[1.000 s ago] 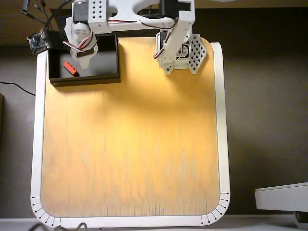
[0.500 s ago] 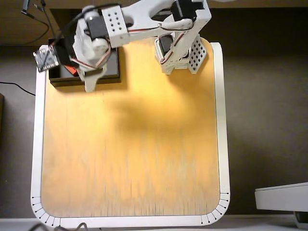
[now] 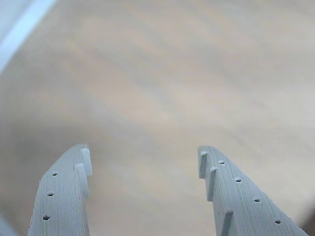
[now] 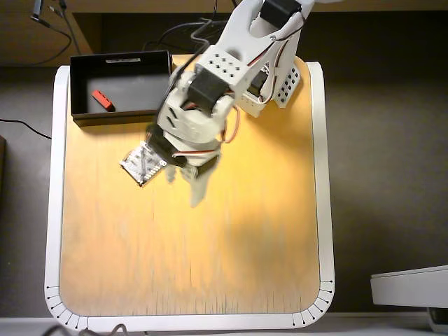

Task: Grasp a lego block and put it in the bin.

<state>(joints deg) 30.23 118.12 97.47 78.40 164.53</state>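
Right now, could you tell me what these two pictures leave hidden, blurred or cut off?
- Tool tips: smeared by motion blur in the overhead view, so only the wrist view shows them apart with nothing between.
- Brick and bin: outside the wrist view entirely; that view shows blurred tabletop and a bit of its white rim.
- Brick studs: too small to make out in the overhead view.
- Arm base: partly covered by the arm's own links.
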